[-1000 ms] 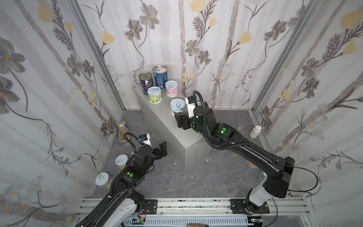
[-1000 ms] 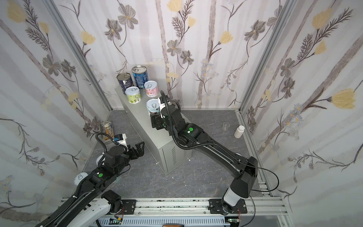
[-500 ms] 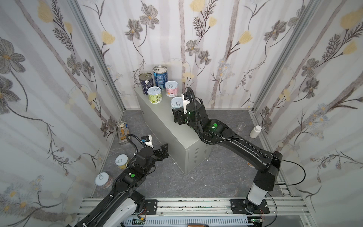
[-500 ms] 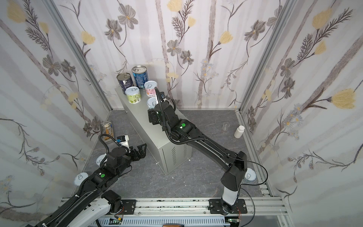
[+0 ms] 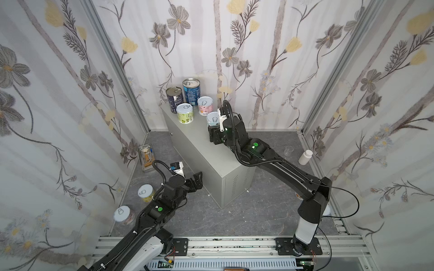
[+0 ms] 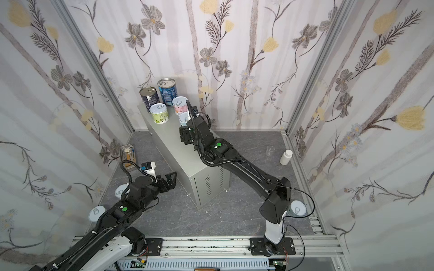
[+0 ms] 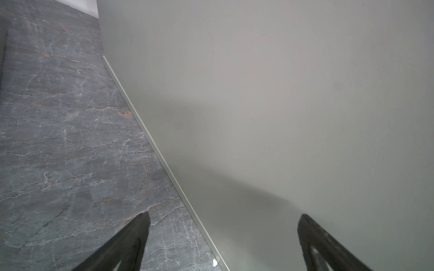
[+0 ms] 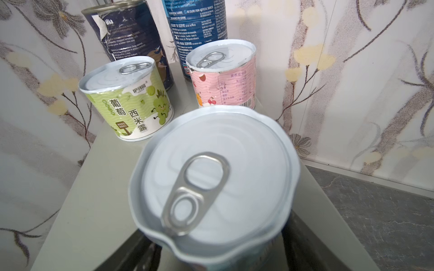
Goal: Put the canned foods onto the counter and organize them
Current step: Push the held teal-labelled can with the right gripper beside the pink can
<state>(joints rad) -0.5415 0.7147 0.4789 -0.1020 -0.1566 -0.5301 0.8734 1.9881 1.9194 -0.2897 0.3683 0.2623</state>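
Right fingers point(image 8: 298, 246) clamped on pale-lidded can point(image 8: 211, 176) atop counter point(image 5: 206, 150), four more cans point(image 5: 185, 113) behind, left fingers point(image 7: 131, 241) apart, empty

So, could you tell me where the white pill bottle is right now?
In both top views the white pill bottle stands on the floor to the right of the counter, just beside the clear glass cup.

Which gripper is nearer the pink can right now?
Right. The right gripper grips the neighbouring can, just short of the pink can; the left gripper hangs low beside the counter.
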